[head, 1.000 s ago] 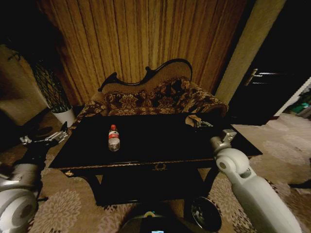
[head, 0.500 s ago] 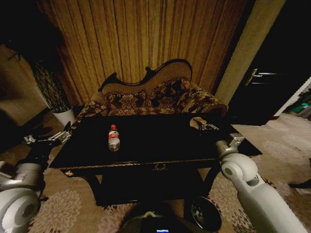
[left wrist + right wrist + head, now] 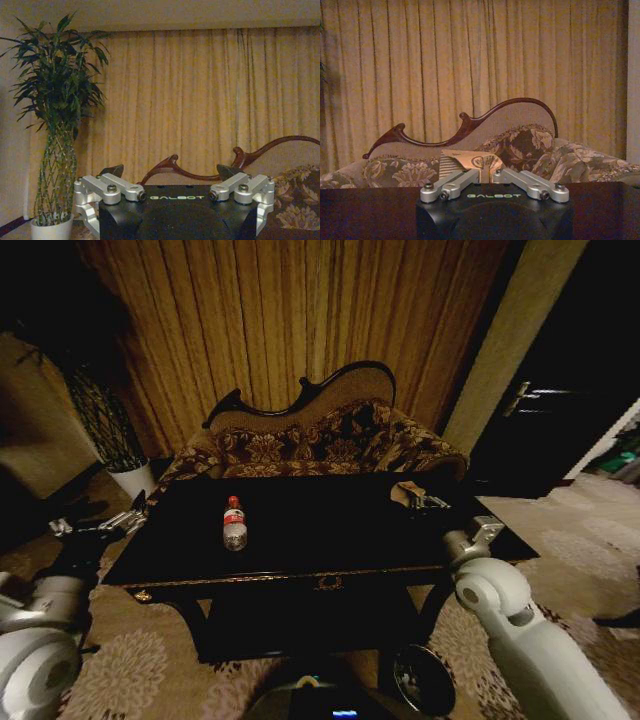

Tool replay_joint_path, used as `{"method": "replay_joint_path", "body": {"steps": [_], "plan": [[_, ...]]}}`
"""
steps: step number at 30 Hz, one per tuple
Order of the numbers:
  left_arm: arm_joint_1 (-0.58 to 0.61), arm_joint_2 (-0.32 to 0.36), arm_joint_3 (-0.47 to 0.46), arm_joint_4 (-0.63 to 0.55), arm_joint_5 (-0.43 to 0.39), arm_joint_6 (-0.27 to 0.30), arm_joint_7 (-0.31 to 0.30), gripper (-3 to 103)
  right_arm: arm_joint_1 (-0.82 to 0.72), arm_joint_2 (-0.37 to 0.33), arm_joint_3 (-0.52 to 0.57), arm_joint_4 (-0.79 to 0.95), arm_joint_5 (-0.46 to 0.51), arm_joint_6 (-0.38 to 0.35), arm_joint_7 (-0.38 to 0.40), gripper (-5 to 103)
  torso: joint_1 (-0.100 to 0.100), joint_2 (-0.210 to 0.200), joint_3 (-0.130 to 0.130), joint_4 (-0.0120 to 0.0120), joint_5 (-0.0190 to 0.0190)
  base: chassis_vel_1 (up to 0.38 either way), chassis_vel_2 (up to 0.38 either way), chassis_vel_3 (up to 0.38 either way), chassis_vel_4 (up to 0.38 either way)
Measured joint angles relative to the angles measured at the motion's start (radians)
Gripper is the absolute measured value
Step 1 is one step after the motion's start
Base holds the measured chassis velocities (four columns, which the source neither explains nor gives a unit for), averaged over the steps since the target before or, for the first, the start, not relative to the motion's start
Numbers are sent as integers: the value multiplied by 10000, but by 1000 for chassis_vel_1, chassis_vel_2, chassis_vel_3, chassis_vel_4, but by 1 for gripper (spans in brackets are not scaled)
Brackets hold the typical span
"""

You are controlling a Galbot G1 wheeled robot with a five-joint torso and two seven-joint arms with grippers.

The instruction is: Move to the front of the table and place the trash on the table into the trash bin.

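The black table (image 3: 320, 535) stands right in front of me. A clear bottle (image 3: 234, 524) with a red cap stands upright on its left half. At the table's far right my right gripper (image 3: 422, 502) is shut on the tan angular piece (image 3: 404, 491). In the right wrist view that tan piece (image 3: 469, 161) sticks up between the closed-in fingers of the right gripper (image 3: 485, 174). My left gripper (image 3: 95, 528) hovers open beside the table's left end, and the left wrist view shows this left gripper (image 3: 170, 172) with nothing between its fingers. The trash bin (image 3: 424, 680) sits on the carpet by the table's near right leg.
A floral sofa (image 3: 320, 445) with a curved dark frame stands directly behind the table, against gold curtains. A tall plant in a white pot (image 3: 132, 478) is at the back left. A dark door (image 3: 545, 420) is on the right. Patterned carpet surrounds the table.
Over the last second my right arm drew slightly back and to the right, and the tan piece shifted with it. The left gripper edged a little. The bottle stayed put.
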Motion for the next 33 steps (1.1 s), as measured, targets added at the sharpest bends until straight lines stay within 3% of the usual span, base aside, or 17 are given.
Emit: {"method": "replay_joint_path", "body": {"steps": [33], "plan": [[72,-25,16,0,19,-24,18,100,17,156,-245,17,-228,0,5,1,-1,0,0,-1,1,84,-83,-81,80]]}}
